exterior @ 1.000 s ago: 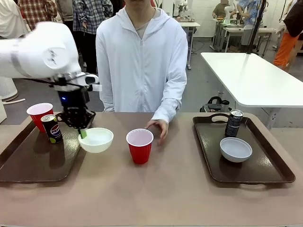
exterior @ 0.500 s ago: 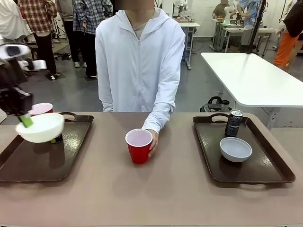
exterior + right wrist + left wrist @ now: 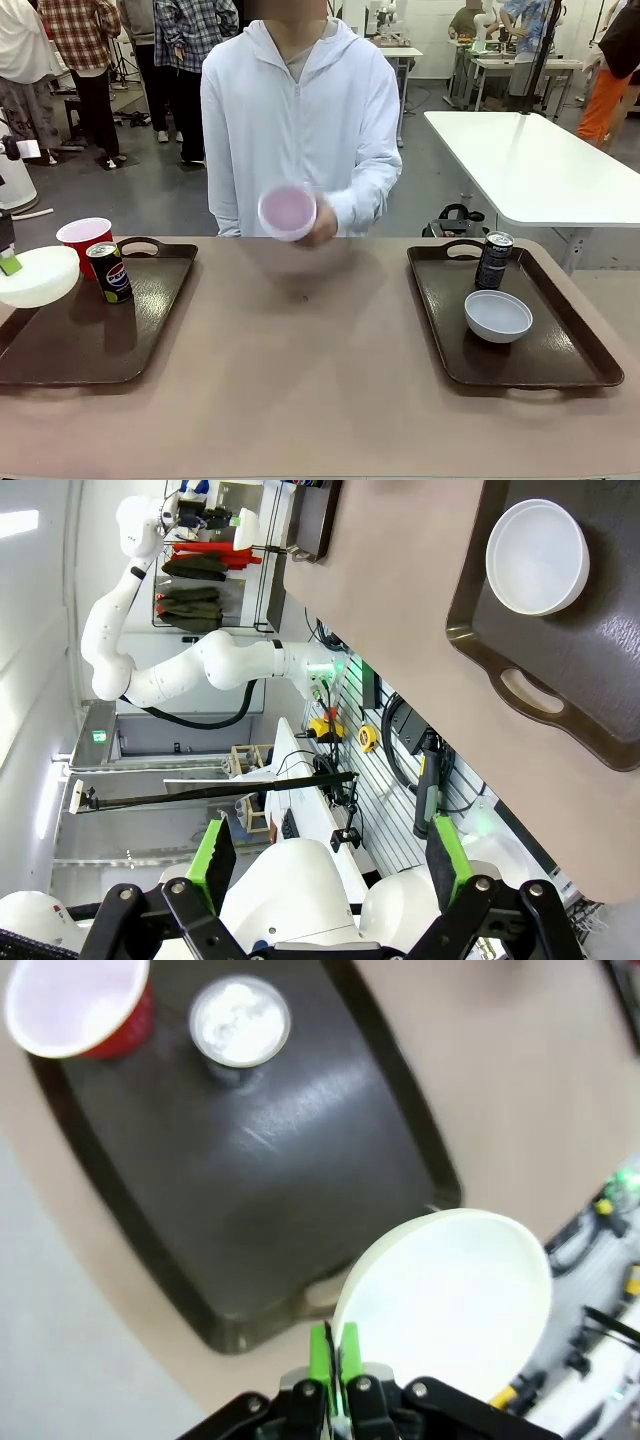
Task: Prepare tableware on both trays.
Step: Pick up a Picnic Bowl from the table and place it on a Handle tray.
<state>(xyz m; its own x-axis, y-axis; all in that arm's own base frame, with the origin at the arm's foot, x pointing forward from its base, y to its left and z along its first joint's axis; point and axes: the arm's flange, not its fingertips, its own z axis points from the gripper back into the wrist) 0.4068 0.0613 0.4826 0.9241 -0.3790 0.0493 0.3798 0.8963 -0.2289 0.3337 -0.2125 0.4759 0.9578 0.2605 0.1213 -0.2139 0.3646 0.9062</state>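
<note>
White and mouth-up, a bowl (image 3: 38,276) hangs at the far left over the left tray's (image 3: 90,340) outer edge, its rim pinched between the green pads of the left end effector (image 3: 335,1352). On that dark brown tray, whose long axis runs away from the robot, a red cup (image 3: 84,243) stands upright in the far corner, with an upright can (image 3: 109,271) bearing a Pepsi logo just beside it. Above the middle of the desk (image 3: 320,390), the person's hand (image 3: 318,228) holds a second red cup (image 3: 288,211), blurred, mouth tilted toward the camera. The right tray (image 3: 540,370) carries a dark can (image 3: 493,260), print unreadable, and another white bowl (image 3: 498,315). The right end effector (image 3: 328,865) is spread wide, gripping nothing.
</note>
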